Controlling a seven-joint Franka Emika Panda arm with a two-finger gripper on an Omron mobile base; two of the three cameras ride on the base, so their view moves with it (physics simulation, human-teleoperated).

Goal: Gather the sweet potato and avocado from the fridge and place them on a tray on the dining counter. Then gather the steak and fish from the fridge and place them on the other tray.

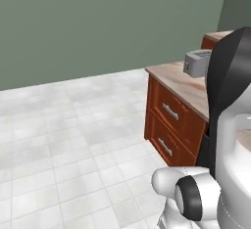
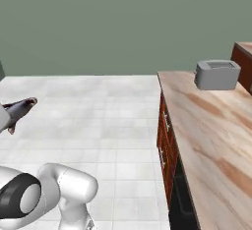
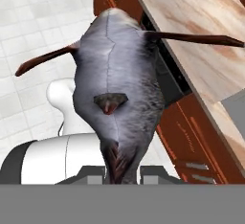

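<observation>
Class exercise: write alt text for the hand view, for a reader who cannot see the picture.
A grey fish with dark reddish fins hangs close before the camera, its tail end pinched between the gripper jaws at the bottom. Behind it, a counter with a beige marbled top and red-brown drawers runs over a white tiled floor.

The arm (image 1: 196,194) is glossy white with rounded segments. Dark grey-black bands ring its joints (image 2: 19,197), and a black panel (image 1: 228,91) rises at three o'clock.

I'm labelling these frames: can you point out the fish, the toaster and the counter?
fish (image 3: 117,89): hand view, middle of its grey body.
toaster (image 2: 217,74): right base view, its front side.
counter (image 2: 211,140): right base view, bare wood-patterned top.
</observation>
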